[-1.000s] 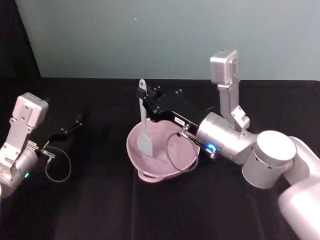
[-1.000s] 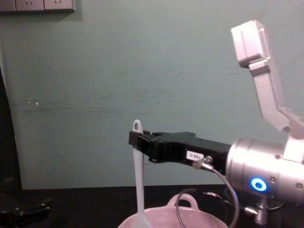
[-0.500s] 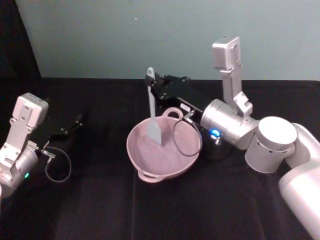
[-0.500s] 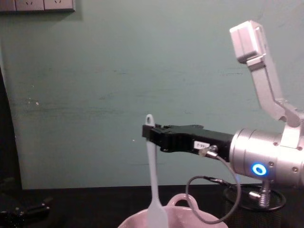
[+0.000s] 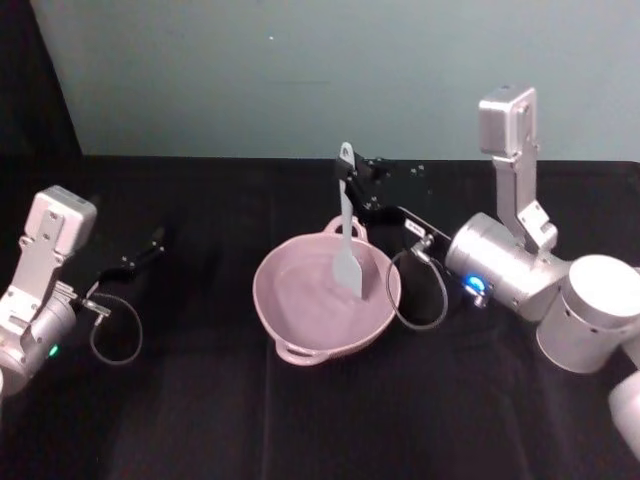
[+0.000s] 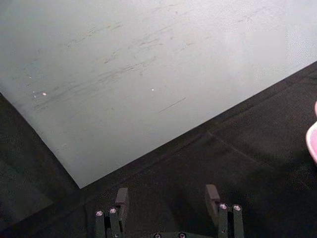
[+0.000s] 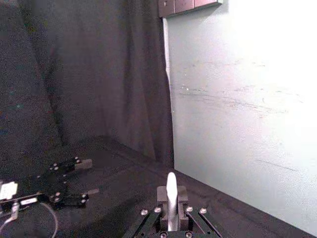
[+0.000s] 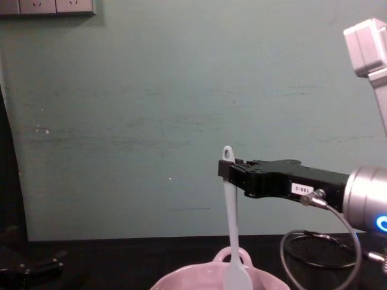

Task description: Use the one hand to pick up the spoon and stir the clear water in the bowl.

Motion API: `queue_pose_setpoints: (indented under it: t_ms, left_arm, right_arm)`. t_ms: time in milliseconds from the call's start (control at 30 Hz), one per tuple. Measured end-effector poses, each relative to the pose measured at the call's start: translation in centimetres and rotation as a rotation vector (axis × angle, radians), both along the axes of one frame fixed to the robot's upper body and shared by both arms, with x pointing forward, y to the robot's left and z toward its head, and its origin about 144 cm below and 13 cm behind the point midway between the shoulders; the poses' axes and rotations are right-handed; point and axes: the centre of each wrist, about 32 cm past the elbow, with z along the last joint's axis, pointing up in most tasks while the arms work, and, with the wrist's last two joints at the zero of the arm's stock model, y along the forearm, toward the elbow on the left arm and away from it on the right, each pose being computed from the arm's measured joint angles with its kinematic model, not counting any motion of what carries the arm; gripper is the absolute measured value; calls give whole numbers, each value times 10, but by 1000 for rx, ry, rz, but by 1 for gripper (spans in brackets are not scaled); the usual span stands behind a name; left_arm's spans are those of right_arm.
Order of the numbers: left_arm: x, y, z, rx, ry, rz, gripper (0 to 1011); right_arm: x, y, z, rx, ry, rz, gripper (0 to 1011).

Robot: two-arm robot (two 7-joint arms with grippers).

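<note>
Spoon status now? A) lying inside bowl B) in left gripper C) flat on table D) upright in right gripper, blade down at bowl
D: the right gripper is shut on the spoon near its handle end, blade hanging at the bowl; the left gripper sits parked, open.

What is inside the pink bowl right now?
The spoon hangs blade-down inside the bowl, its handle in the shut right gripper. The water is too clear to make out; the blade covers the wall behind it. The left gripper is parked far left.
</note>
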Motion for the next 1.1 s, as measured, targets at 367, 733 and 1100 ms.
queue_pose_setpoints:
  t_ms: [367,733,1100]
  left_arm:
    - [0,0,0,0,0,0,1011]
    - [0,0,0,0,0,0,1011]
    - [0,0,0,0,0,0,1011]
  right_arm:
    - [-23,10,-9,12,4,39,112]
    - [-12,37,-10,35,-4,91,112]
    - [13,38,-3,32,-10,62,112]
